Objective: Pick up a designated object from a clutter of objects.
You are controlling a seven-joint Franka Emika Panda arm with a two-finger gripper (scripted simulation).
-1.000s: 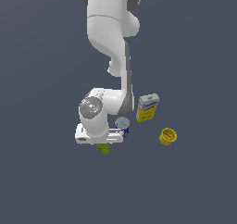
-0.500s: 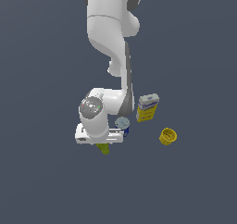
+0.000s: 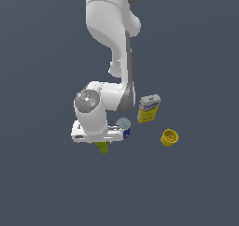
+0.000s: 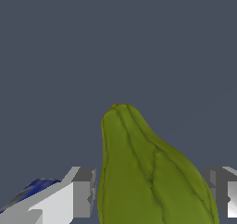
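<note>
The yellow-green pear (image 4: 148,172) lies between my two fingers in the wrist view, its tapered end pointing away from the camera. Both pads (image 4: 84,190) sit against its sides, so my gripper (image 4: 150,190) is shut on it. In the exterior view the pear (image 3: 103,148) pokes out just below the white hand, and the gripper (image 3: 101,144) is mostly hidden by the hand. The other items of the clutter stand to the exterior view's right: the blue can with a pale lid (image 3: 123,126), the yellow-and-white box (image 3: 149,108) and the yellow cup (image 3: 169,137).
The blue can stands right beside the hand's end, and its blue edge shows in the wrist view (image 4: 32,189). The arm's white links (image 3: 112,29) rise above the scene. The floor is plain dark grey all around.
</note>
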